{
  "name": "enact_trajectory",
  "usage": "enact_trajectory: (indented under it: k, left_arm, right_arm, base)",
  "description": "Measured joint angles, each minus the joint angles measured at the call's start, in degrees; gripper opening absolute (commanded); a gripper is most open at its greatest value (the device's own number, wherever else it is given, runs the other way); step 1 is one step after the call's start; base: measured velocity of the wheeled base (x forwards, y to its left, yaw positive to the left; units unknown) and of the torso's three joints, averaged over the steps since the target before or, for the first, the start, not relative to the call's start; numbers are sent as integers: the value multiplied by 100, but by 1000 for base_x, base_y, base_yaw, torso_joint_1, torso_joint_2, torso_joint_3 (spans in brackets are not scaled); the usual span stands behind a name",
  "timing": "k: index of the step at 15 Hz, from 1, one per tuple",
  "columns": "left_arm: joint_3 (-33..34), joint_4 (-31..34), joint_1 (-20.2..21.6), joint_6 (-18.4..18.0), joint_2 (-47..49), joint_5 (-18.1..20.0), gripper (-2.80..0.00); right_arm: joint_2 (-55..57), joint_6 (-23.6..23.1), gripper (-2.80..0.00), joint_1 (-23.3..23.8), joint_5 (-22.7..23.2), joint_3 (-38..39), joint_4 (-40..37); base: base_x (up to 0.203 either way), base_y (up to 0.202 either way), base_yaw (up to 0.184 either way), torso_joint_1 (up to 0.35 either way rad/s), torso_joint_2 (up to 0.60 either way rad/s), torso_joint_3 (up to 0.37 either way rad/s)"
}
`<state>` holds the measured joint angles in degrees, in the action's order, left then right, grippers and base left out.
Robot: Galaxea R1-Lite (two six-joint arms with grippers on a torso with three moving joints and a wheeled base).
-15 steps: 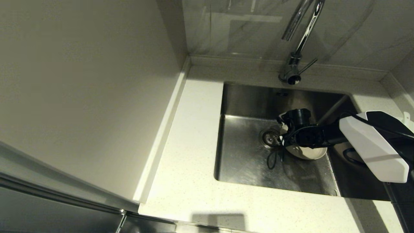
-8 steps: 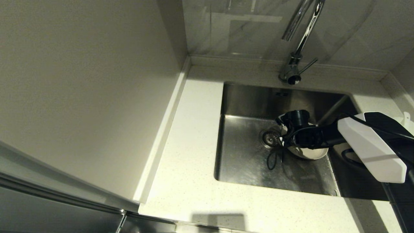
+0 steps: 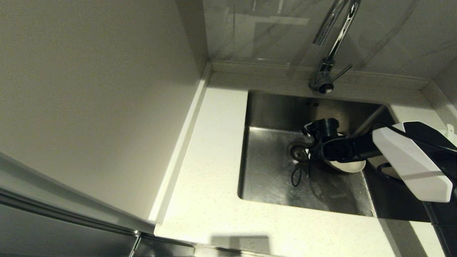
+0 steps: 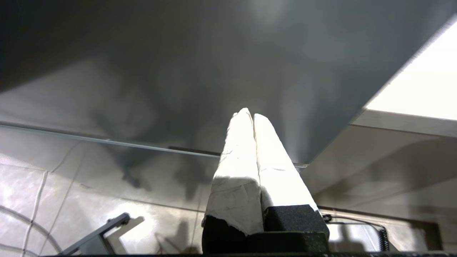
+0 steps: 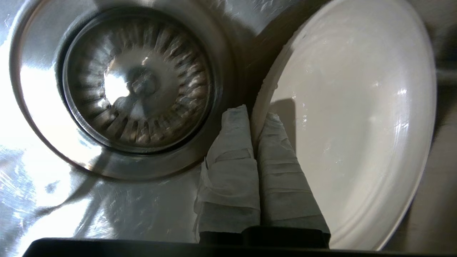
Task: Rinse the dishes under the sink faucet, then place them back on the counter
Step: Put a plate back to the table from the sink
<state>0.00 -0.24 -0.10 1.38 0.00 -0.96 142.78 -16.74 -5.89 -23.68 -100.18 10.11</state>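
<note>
A cream-white plate (image 3: 349, 166) (image 5: 357, 117), one of the dishes, lies in the steel sink (image 3: 271, 185) just right of the round drain strainer (image 3: 298, 151) (image 5: 137, 84). My right gripper (image 3: 312, 154) (image 5: 254, 116) reaches down into the basin. It is shut on the plate's rim nearest the drain, one taped finger inside the plate and one outside. That rim looks slightly raised off the sink floor. The chrome faucet (image 3: 332, 39) arches over the back of the sink. My left gripper (image 4: 250, 115) is shut on nothing and hangs parked below the counter.
The speckled counter (image 3: 210, 171) runs along the left and front of the sink. A tall wall panel (image 3: 89, 100) stands at its left. A thin dark cable loop (image 3: 296, 176) dangles from my right wrist. A small white object (image 3: 448, 130) shows at the far right edge.
The right gripper has closed from open onto the plate's rim. The wrist and plate have shifted slightly toward the back of the sink.
</note>
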Motion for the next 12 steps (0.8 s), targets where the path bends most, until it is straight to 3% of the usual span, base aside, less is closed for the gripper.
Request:
enact_trajectory:
  k: [3,12]
  left_arm:
    - [0,0,2,1,0,3,-280]
    - [0,0,7,-1,0,2,-280]
  right_arm:
    - [-349,-66,-280,2,-126,346,295]
    - [-2328,-68,-280,0,-80,2499,694]
  base:
    - [0,0,0,0,0,0]
    - [0,0,0,0,0,0]
